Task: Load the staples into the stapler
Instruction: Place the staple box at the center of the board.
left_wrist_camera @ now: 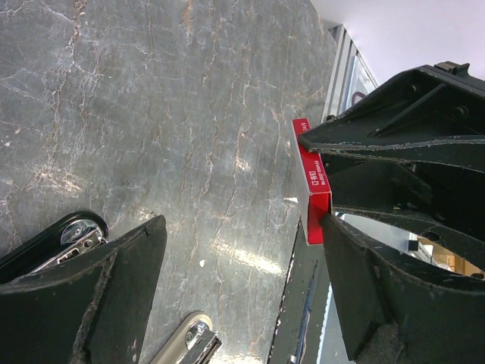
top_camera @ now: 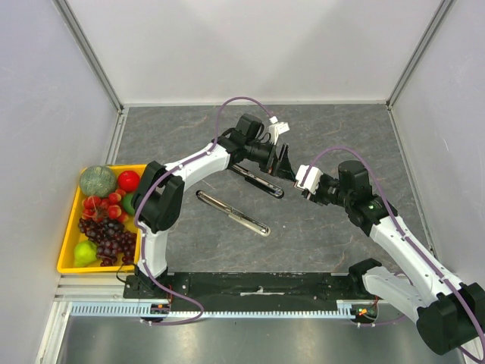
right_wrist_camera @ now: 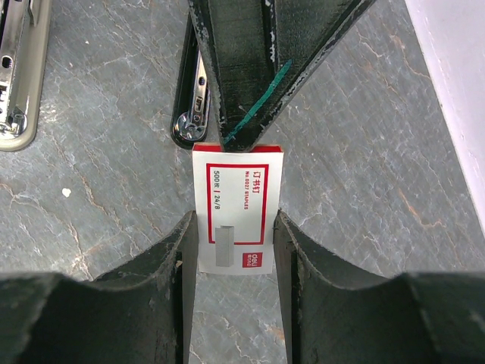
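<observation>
Staples box (right_wrist_camera: 236, 205) clamped in right gripper (right_wrist_camera: 235, 224); left gripper (left_wrist_camera: 242, 224) wide (fingertip at box).

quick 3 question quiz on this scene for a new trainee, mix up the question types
1. True or false: the right gripper is shut on the staple box.
2. The left gripper is: A) open, B) shut on an apple, C) out of view.
3. Fill in: the fruit tray at the table's left edge is ___ in colour.
Key: 1 true; 2 A; 3 yellow.
</observation>
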`<state>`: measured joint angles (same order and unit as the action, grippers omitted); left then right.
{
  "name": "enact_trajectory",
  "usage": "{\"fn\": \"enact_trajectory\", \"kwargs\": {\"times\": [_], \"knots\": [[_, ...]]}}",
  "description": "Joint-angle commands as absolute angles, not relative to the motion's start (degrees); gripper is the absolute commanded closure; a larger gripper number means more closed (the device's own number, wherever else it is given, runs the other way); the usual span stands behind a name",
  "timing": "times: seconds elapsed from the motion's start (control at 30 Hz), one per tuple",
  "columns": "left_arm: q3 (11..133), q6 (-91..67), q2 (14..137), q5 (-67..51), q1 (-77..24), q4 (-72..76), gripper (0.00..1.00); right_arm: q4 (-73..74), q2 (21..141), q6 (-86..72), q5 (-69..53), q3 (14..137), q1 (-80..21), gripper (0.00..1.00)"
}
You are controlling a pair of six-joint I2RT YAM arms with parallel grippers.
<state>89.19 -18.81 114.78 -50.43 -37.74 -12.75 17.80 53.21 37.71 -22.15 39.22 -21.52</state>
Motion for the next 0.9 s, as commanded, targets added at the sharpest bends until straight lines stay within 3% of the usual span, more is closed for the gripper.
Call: {"fn": "enact_trajectory", "kwargs": {"times": [0.0, 0.4, 0.87], "knots": [[89.03, -19.16, 116.19, -51.5, -39.38, -12.13, 0.13, 14.06, 52.47, 37.27, -23.11, 39.9, -21.62, 0.62], [89.47, -21.0, 118.65, -53.35, -39.9, -10.37, 0.28, 14.68, 53.09, 37.35, -22.24, 40.69, -21.53, 0.62], [91.67, -26.89, 123.57, -56.34, -42.62, -4.84, 0.28, 18.72, 53.79, 39.63, -19.25, 39.99, -21.44, 0.61]]}}
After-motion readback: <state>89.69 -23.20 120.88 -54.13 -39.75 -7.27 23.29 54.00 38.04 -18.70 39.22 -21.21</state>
